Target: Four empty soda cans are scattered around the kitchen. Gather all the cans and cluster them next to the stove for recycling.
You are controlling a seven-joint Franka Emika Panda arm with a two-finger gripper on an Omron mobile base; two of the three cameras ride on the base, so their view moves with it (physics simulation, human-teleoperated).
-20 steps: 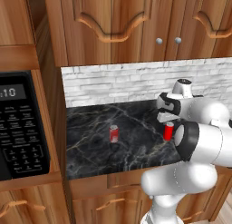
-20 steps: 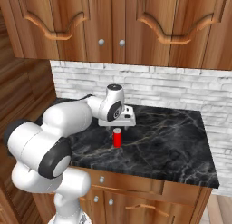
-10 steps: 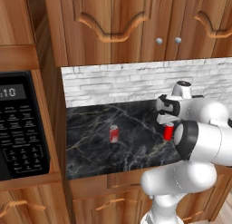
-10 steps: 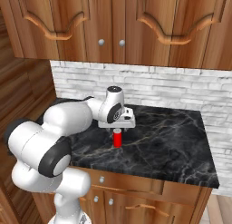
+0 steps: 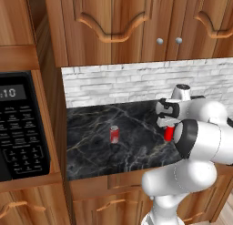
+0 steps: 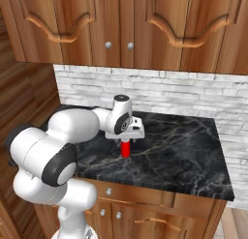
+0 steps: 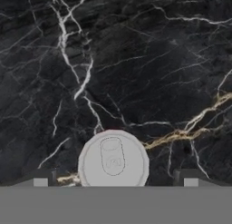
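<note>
Gripper [image 7: 113,181] spread wide, hanging right over a red can [image 6: 126,148], one fingertip [image 7: 40,179] on each side, likely set to go down and pinch. That can stands upright mid-desk [image 6: 184,146]. Another red can [image 5: 114,134] stands nearer the left edge. Two cans counted; one microwave [image 5: 20,128].

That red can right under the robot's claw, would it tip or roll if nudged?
The red can stands upright, tall and narrow, so a sideways push would probably topple it. Once down, its round body would likely roll on the smooth black counter. Being an empty can, it is probably light and easily dented.
</note>
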